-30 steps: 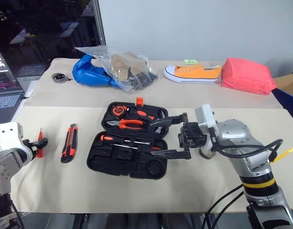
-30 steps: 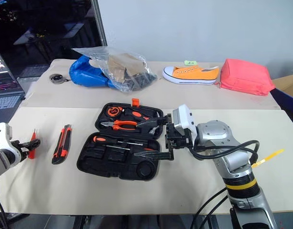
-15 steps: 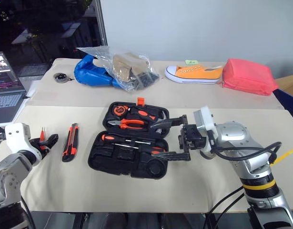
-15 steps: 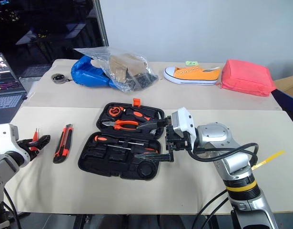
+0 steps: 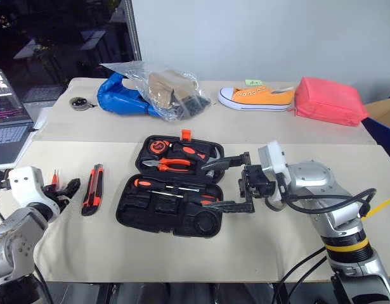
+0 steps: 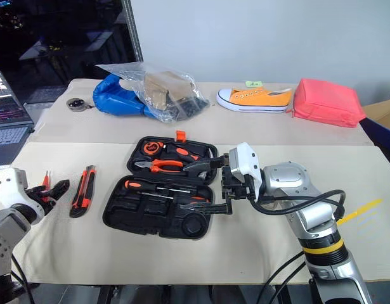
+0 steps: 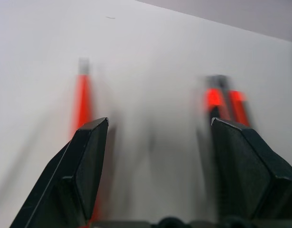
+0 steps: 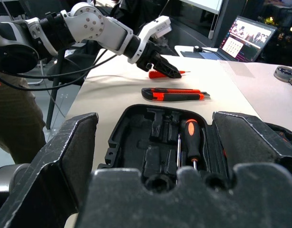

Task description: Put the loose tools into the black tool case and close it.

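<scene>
Left eye view: the black tool case (image 5: 172,202) is lying open on the cream table (image 5: 87,240), lid half toward the far edge, with pliers (image 5: 172,164) and two screwdrivers (image 5: 158,185) already seated in their recesses. The utility knife (image 5: 92,189) and the thin red tester screwdriver (image 5: 55,180) are lying loose to the case's left, just beside each other. The left gripper (image 5: 66,190) is hanging low over the table with its fingers spread wide and holding nothing; the tester is sitting beside one finger and the knife beyond the other, which suggests the arm is lining up for a pick of one of these two. The right gripper (image 5: 236,183) is pointing sideways across the case's right end, fingers wide apart and empty, one over the lid half and one over the base, probably waiting there so as to steady or shut the case later. Both loose tools are lying outside the case, so the task appears partly done.
</scene>
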Controlling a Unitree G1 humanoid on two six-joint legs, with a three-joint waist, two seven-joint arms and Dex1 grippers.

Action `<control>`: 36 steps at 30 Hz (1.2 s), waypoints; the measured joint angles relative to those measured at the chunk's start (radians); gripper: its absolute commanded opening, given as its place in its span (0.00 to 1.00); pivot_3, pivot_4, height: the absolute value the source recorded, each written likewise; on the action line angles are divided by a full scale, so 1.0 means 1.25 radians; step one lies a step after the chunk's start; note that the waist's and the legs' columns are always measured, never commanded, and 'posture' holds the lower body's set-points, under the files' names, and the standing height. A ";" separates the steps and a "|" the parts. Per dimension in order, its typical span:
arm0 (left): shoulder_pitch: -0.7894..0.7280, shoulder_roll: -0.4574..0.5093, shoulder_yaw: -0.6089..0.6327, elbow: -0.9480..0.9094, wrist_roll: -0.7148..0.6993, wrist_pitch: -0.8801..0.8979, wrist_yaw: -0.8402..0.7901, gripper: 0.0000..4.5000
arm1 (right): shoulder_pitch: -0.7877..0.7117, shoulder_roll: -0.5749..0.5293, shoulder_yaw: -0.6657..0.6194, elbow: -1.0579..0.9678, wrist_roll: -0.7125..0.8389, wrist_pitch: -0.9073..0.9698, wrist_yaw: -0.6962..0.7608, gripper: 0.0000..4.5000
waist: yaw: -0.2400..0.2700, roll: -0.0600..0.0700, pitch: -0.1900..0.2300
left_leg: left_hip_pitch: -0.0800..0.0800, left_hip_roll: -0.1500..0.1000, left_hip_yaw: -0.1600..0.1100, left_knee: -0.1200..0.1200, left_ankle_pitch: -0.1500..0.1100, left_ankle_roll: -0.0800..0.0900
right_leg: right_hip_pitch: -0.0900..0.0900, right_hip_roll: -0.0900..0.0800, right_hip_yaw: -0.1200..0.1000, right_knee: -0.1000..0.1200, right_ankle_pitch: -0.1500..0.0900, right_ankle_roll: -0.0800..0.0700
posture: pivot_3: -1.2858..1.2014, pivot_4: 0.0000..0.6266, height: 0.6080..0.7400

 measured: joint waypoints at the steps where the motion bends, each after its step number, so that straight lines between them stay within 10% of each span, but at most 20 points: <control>1: 0.001 -0.004 0.000 0.000 0.000 -0.002 0.001 0.83 | 0.000 0.000 0.001 0.000 0.000 0.000 0.000 0.99 | 0.000 0.000 0.000 | 0.000 0.000 0.000 0.000 0.000 0.000 | 0.000 0.000 0.000 0.000 0.000 0.000 | 0.52 0.24 1.00; 36: -0.015 -0.040 -0.008 -0.026 0.045 -0.013 0.092 0.83 | 0.000 -0.004 0.014 -0.001 0.000 0.001 -0.001 0.99 | 0.000 0.000 0.000 | 0.001 0.000 0.000 0.001 0.000 0.000 | 0.001 0.000 0.000 0.002 0.000 0.000 | 0.52 0.24 1.00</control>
